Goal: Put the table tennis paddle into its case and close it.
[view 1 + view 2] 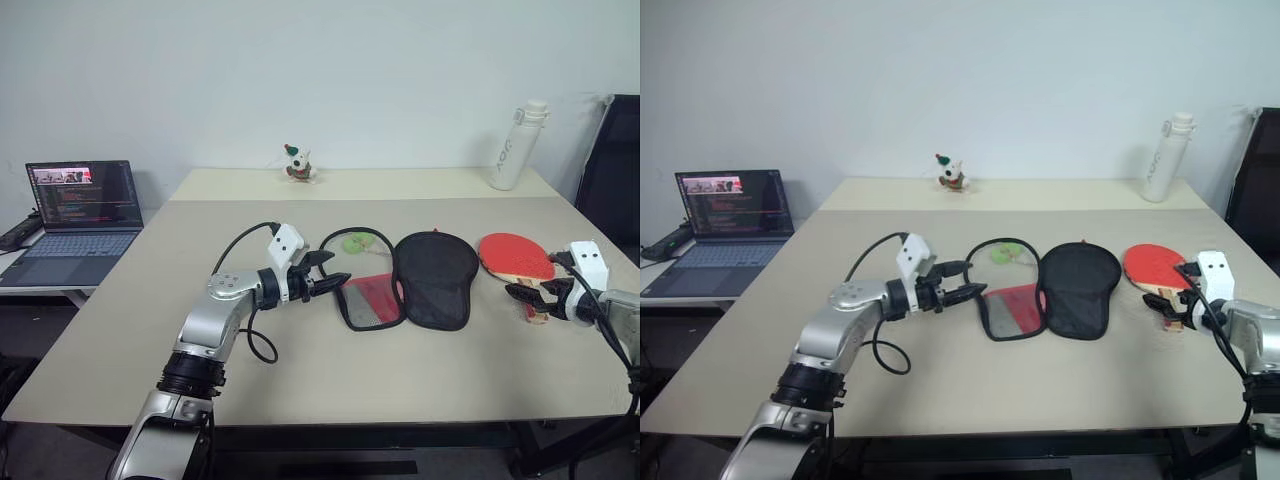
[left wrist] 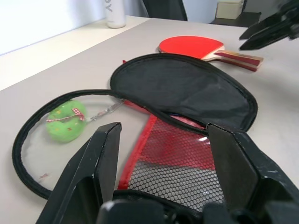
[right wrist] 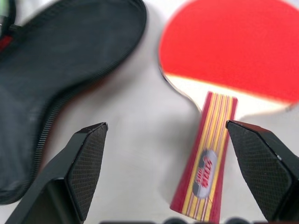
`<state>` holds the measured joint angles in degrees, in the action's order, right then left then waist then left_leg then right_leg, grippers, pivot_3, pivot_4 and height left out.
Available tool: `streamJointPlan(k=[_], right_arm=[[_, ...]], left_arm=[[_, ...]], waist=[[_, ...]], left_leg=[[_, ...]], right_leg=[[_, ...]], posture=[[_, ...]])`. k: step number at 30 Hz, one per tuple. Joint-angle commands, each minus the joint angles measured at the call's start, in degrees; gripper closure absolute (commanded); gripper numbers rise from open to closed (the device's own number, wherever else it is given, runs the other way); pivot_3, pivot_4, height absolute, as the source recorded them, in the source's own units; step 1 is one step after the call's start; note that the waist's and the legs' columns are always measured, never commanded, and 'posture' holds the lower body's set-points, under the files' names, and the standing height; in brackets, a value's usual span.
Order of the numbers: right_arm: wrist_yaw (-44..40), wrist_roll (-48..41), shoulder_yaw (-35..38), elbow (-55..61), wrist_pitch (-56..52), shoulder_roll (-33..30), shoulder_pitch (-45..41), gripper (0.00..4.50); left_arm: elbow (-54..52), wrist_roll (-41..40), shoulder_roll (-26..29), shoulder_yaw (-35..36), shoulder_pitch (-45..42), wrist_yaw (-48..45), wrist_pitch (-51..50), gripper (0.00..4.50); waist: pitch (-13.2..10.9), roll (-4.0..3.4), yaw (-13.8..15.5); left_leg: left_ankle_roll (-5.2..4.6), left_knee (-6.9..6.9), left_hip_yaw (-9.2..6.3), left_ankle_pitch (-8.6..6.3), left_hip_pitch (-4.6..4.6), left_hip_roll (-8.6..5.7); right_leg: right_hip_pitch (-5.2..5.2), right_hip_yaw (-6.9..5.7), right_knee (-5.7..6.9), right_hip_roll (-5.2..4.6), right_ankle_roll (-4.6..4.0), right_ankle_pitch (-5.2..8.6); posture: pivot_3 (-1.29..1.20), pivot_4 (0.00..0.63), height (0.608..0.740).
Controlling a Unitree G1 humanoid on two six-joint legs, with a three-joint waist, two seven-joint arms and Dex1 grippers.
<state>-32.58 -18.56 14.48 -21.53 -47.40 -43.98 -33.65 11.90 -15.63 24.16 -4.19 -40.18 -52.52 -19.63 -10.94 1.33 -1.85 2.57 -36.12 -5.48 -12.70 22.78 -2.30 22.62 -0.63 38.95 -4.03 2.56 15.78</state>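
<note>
Paddle is seen lying flat on the worktop, just right of the unzipped case. Right gripper is spread wide around the handle, left gripper empty, part-open. A flat handle may be skidded away.

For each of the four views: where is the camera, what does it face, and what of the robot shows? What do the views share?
Left eye: on the head, looking down over the table; both arms show.
Right eye: same scene, slightly offset.
Left wrist: looks along the left gripper with its open fingers over the open case.
Right wrist: looks along the right gripper with its open fingers, down at the paddle handle.
Shared: case and paddle appear in all four.
</note>
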Motion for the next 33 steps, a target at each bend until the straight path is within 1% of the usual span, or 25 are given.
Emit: streamJointPlan(k=[1,5,9,12,17,18,20,21,23,24,26,27,28,33], right_arm=[[3.9,2.3,0.8,-4.7,3.6,0.7,-3.8,0.03],[7.1,4.4,0.7,-14.1,7.9,2.1,-7.6,0.03],[8.5,6.4,-0.4,-22.5,13.0,3.4,-10.6,0.03],[8.7,7.9,-1.1,-27.3,16.2,4.4,-12.6,0.03],[9.2,10.2,-2.9,-32.1,20.5,6.0,-14.8,0.03],[9.4,10.5,-3.1,-32.7,21.1,6.3,-15.1,0.42],[9.7,10.9,-3.0,-33.7,22.0,6.7,-15.6,0.95],[10.0,11.0,-2.9,-34.1,22.3,6.9,-15.9,1.38],[10.7,11.2,-2.6,-34.8,22.9,7.1,-16.1,2.00],[11.5,11.1,-2.2,-35.1,23.2,7.2,-16.2,2.45],[12.9,10.9,-1.5,-35.5,23.9,7.1,-16.5,3.10],[13.5,10.8,-1.2,-35.6,24.2,7.0,-16.6,3.36],[14.0,10.6,-0.9,-35.6,24.4,6.9,-16.7,3.42],[17.2,9.7,1.2,-32.6,24.6,5.3,-17.1,3.42]], left_arm=[[-1.2,-1.0,1.2,1.0,-1.8,-1.9,0.8,1.33],[-1.8,-2.0,1.3,1.0,-2.4,-3.8,0.0,1.33],[-1.6,-1.8,1.4,0.8,-2.7,-4.1,0.0,1.33],[-1.8,-1.7,1.3,0.7,-2.8,-4.0,-0.1,1.33],[-2.3,-1.6,1.5,0.7,-2.6,-3.9,-0.3,1.33],[-2.4,-1.6,1.6,0.8,-2.5,-3.8,-0.4,1.33],[-2.6,-1.5,1.8,0.9,-2.4,-3.7,-0.5,1.33],[-2.7,-1.5,2.0,1.0,-2.2,-3.6,-0.6,1.33],[-2.9,-1.5,2.2,1.2,-2.0,-3.4,-0.7,1.33],[-3.1,-1.5,2.4,1.3,-1.8,-3.3,-0.8,1.33],[-3.4,-1.6,2.7,1.5,-1.4,-3.1,-1.1,1.33],[-3.6,-1.6,2.9,1.5,-1.2,-3.1,-1.2,1.33],[-3.7,-1.6,3.1,1.6,-1.0,-3.0,-1.2,1.33],[-4.7,-2.0,4.3,2.0,0.3,-2.8,-1.6,1.33]], waist=[[0.0,0.00,0.0],[0.0,0.00,0.0],[0.0,0.00,0.0],[0.0,0.00,-0.1],[0.0,0.00,-0.3],[0.0,0.00,-0.4],[0.0,0.00,-0.8],[0.0,0.00,-0.9],[0.0,0.00,-1.1],[0.0,0.01,-1.1],[0.0,0.01,-1.1],[0.0,0.01,-1.1],[0.0,0.01,-1.1],[0.0,0.00,-1.0]], left_leg=[[0.00,0.00,0.02,0.00,0.00,0.00],[-0.01,0.00,0.04,0.01,0.00,-0.01],[-0.01,0.02,0.05,0.01,0.01,-0.01],[-0.01,0.03,0.07,0.01,0.00,-0.01],[-0.03,0.00,0.09,0.02,-0.02,-0.01],[-0.03,0.00,0.10,0.02,-0.03,-0.01],[-0.04,-0.01,0.13,0.03,-0.09,-0.01],[-0.05,-0.01,0.14,0.04,-0.10,-0.01],[-0.07,-0.01,0.14,0.05,-0.14,-0.01],[-0.08,-0.01,0.14,0.06,-0.18,0.00],[-0.08,-0.01,0.13,0.06,-0.37,0.00],[-0.11,-0.02,0.12,0.08,-0.39,0.00],[-0.14,-0.02,0.13,0.09,-0.38,0.00],[-0.19,-0.02,0.12,0.13,-0.35,0.01]], right_leg=[[0.00,0.01,0.00,0.01,0.00,0.00],[0.00,0.01,-0.01,0.00,0.00,0.00],[0.00,0.02,-0.02,0.00,0.00,0.00],[0.01,0.03,-0.01,0.00,0.00,0.00],[0.00,0.05,0.00,0.00,0.02,-0.02],[-0.01,0.06,0.00,0.01,0.03,-0.02],[-0.06,0.08,-0.01,0.02,0.03,-0.05],[-0.07,0.10,-0.01,0.02,0.03,-0.08],[-0.11,0.10,-0.01,0.02,0.04,-0.11],[-0.15,0.10,-0.01,0.02,0.04,-0.11],[-0.35,0.10,-0.03,0.03,0.05,-0.12],[-0.38,0.11,-0.04,0.01,0.07,-0.13],[-0.38,0.13,-0.04,0.00,0.10,-0.15],[-0.36,0.15,-0.06,-0.04,0.12,-0.18]], posture=[[0.00,0.150,0.740],[0.00,0.150,0.740],[0.00,0.150,0.740],[0.00,0.150,0.740],[0.00,0.150,0.740],[0.00,0.150,0.740],[0.00,0.150,0.740],[0.00,0.150,0.740],[0.00,0.150,0.740],[0.00,0.150,0.740],[0.00,0.150,0.740],[0.00,0.150,0.740],[0.00,0.150,0.740],[0.00,0.150,0.740]])
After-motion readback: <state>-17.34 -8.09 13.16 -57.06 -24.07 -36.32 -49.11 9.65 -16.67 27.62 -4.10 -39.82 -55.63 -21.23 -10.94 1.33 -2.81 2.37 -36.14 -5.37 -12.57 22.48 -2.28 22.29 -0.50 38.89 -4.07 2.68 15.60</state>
